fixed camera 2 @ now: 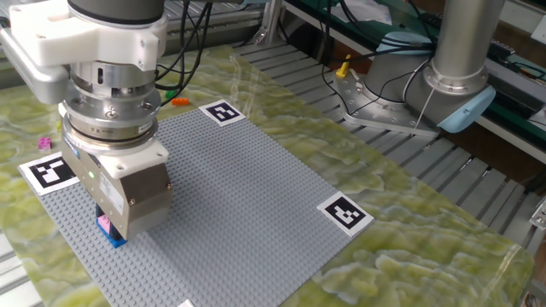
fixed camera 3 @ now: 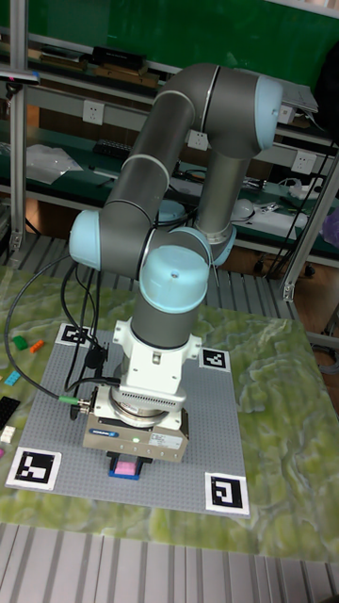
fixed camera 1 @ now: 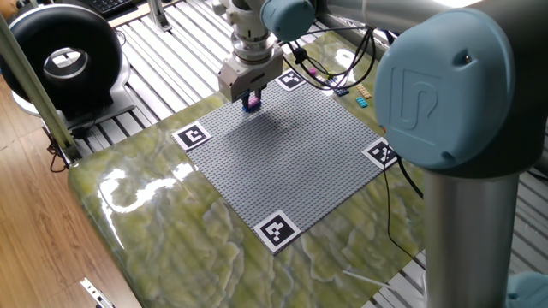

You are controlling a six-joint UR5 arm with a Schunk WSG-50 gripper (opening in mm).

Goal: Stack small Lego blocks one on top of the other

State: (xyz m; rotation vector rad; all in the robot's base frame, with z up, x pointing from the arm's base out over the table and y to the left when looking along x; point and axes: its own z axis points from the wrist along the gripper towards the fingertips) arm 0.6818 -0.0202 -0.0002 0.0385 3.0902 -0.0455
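Observation:
A small magenta-pink Lego block [fixed camera 2: 104, 223] sits on top of a small blue Lego block [fixed camera 2: 116, 240], which rests on the grey baseplate [fixed camera 2: 247, 188] near the middle of one edge. My gripper [fixed camera 3: 126, 464] stands straight down over this pair, its dark fingers close against the sides of the pink block [fixed camera 3: 125, 465]. The same pair shows as a pink and blue speck [fixed camera 1: 251, 103] between the fingertips of the gripper [fixed camera 1: 251, 101] in the one fixed view. The gripper body leaves both blocks in view.
Fiducial-marker squares [fixed camera 2: 345, 212] mark the baseplate's corners. Loose bricks lie off the plate: an orange one [fixed camera 2: 178, 101], a pink one [fixed camera 2: 43, 142], and several coloured ones [fixed camera 3: 13, 376] at the left. Cables [fixed camera 1: 342, 60] trail across the far side of the table.

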